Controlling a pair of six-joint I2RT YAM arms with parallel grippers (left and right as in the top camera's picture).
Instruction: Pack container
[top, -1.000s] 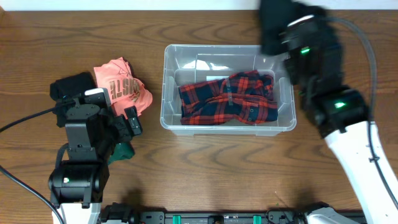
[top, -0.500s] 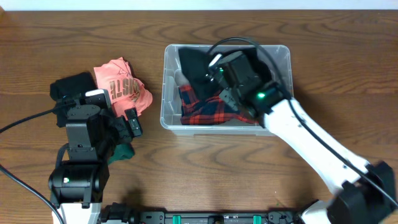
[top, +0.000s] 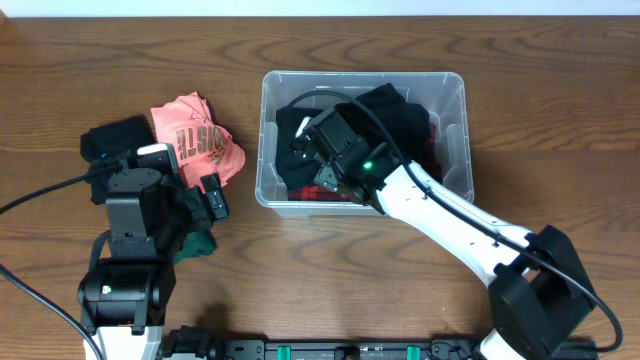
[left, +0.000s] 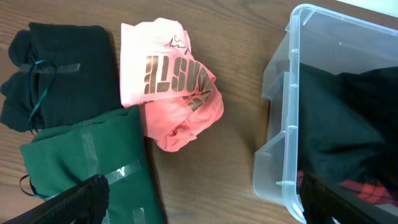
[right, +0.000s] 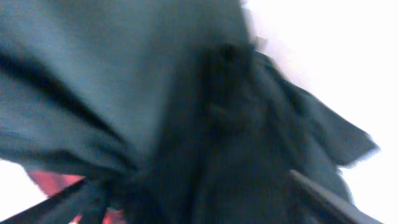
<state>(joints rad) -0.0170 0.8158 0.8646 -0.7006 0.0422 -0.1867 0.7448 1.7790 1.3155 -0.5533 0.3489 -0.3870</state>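
The clear container (top: 365, 75) stands mid-table; its near wall (left: 280, 155) shows at the right of the left wrist view. Inside, a black garment (top: 400, 110) lies over a red plaid shirt (top: 305, 193). My right gripper (top: 303, 135) reaches into the tub's left half. In the right wrist view its fingers stand wide apart, so the right gripper (right: 199, 208) is open, with the black garment (right: 186, 93) filling the view and a bit of plaid (right: 53, 180) beneath. My left gripper (left: 205, 205) is open over bare table, left of the tub.
Left of the container lie a salmon printed shirt (top: 195, 135), a black folded garment (top: 115, 140) and a dark green taped garment (left: 93, 162) under the left gripper's left finger. Cables run along the left front of the table.
The right arm swung from the tub's back right corner down into it, carrying the black garment. Its jaws have opened, and the garment now covers most of the plaid shirt. The left arm stayed still.
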